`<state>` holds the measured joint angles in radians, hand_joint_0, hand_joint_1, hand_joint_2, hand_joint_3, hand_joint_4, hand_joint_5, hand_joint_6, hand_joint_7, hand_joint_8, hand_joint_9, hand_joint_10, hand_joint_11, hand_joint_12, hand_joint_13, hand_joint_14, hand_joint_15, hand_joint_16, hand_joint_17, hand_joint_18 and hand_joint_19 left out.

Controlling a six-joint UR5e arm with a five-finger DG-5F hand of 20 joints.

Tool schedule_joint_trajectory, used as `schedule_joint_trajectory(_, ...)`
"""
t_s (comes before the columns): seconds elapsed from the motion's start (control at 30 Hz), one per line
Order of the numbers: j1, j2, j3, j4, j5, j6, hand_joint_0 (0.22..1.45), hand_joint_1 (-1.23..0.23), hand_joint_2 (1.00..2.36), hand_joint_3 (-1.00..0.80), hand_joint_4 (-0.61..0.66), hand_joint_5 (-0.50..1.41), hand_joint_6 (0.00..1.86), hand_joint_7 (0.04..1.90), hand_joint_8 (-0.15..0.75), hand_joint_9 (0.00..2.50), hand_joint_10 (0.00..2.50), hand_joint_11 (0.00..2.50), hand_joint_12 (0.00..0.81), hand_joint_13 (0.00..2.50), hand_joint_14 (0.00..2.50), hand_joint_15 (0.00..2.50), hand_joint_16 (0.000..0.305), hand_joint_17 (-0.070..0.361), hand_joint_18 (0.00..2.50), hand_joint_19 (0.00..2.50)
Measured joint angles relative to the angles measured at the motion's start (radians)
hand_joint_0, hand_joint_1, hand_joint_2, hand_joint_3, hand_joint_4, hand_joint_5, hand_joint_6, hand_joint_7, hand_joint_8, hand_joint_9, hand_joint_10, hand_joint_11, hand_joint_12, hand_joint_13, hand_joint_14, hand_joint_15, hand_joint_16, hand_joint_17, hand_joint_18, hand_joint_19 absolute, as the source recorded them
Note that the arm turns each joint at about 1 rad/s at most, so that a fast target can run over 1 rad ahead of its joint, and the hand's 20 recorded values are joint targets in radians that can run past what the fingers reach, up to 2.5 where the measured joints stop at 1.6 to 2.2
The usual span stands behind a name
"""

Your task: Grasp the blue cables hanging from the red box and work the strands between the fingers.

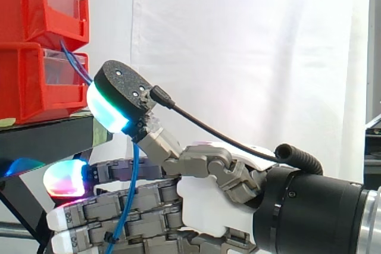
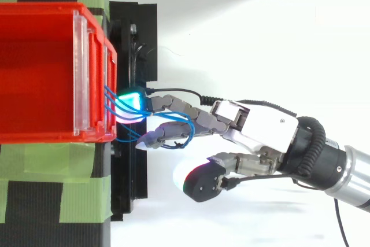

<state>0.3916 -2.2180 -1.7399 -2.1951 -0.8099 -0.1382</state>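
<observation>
Several thin blue cables point(image 2: 115, 103) hang out of the front of the red box point(image 2: 40, 73) and run right into my hand point(image 2: 260, 125). My fingers point(image 2: 173, 103) reach straight toward the box, spread apart, and the strands pass between them and form a loop point(image 2: 186, 132) in the gap. One fingertip point(image 2: 133, 99) glows cyan-green right at the box front. The thumb point(image 2: 202, 180) stands well apart from the fingers and touches no strand. In the side view one blue cable point(image 1: 132, 171) drops from behind the raised thumb pad point(image 1: 113, 108) across the fingers point(image 1: 119, 206).
Two red bins point(image 1: 36, 46) are stacked on a black stand point(image 1: 47, 138) at the left. Green tape strips point(image 2: 58, 183) cover the stand's top. A white curtain point(image 1: 250, 57) hangs behind, and a white surface point(image 2: 243, 44) lies under my arm.
</observation>
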Motion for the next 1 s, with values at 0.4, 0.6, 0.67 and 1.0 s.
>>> schedule_joint_trajectory(0.4, 0.0, 0.0, 0.0, -0.004, -0.008, 0.042, 0.67, -0.46, 1.0, -1.0, 0.24, -0.29, 0.0, 0.65, 0.409, 0.68, 0.01, 0.72, 0.508, 0.92, 0.02, 0.86, 0.062, 0.138, 0.61, 0.33)
schedule_joint_trajectory(0.6, 0.0, 0.001, 0.0, -0.014, -0.01, 0.069, 0.68, -0.46, 1.0, -1.0, 0.24, -0.28, 0.0, 0.66, 0.416, 0.73, 0.01, 0.82, 0.507, 0.99, 0.02, 0.96, 0.062, 0.139, 0.66, 0.38)
schedule_joint_trajectory(0.67, 0.0, 0.001, 0.0, -0.017, -0.011, 0.074, 0.68, -0.46, 1.0, -1.0, 0.24, -0.28, 0.01, 0.66, 0.414, 0.75, 0.01, 0.88, 0.505, 1.03, 0.02, 1.01, 0.061, 0.138, 0.68, 0.41)
schedule_joint_trajectory(1.0, 0.0, 0.002, 0.0, -0.032, -0.011, 0.086, 0.68, -0.47, 1.0, -1.0, 0.25, -0.27, 0.01, 0.66, 0.414, 0.87, 0.01, 1.14, 0.496, 1.15, 0.01, 1.19, 0.063, 0.142, 0.78, 0.53)
